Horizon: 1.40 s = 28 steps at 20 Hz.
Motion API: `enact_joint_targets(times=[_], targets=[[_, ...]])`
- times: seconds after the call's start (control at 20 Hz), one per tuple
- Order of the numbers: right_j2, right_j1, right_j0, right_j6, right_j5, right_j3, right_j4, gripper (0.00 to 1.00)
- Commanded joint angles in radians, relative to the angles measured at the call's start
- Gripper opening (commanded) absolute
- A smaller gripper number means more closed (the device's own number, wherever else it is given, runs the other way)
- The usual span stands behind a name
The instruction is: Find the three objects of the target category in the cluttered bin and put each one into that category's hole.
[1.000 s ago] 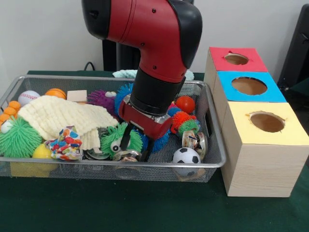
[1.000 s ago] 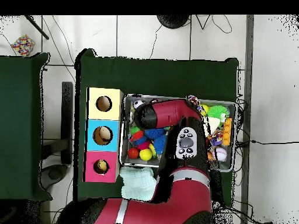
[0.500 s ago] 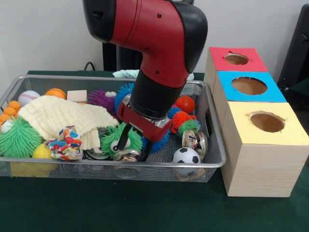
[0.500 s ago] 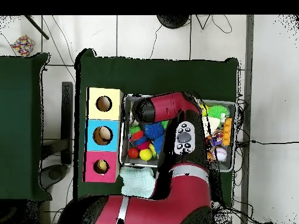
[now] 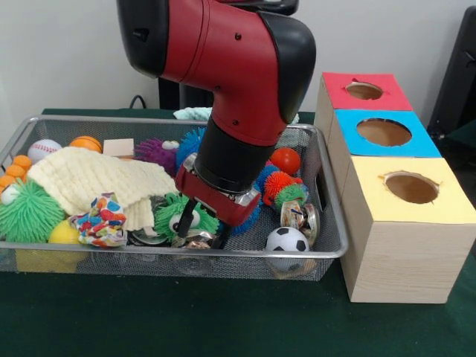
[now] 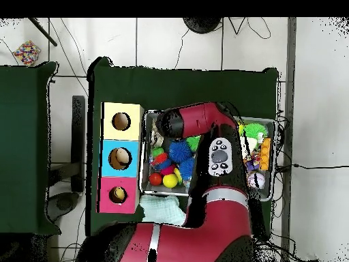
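In the front view, my gripper is down in the wire-mesh bin, near its front rim. Its fingers stand apart on either side of a silvery can lying on the bin floor, so it is open. A green spiky ball with an eye presses against the finger on the left of the view. A second, labelled can lies to the right beside a small soccer ball. In the overhead view the red arm covers the gripper and the silvery can.
Three box tops with holes stand right of the bin: yellow, blue, red. A cream knitted cloth, spiky balls, a baseball and a red ball crowd the bin. A pale cloth lies outside it.
The gripper has slid a little to the left and lower toward the bin's front rim, its fingers staying the same width apart around the silvery can.
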Motion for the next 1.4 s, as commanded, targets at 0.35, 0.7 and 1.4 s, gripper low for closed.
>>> enact_joint_targets(times=[0.35,0.7,1.4], targets=[[0.185,-0.236,-0.157,-0.212,-0.073,0.301,0.049,1.00],[0.216,-0.375,-0.208,-0.215,0.073,0.367,0.114,1.00],[0.126,-0.332,-0.218,-0.180,-0.005,0.405,-0.037,1.00]])
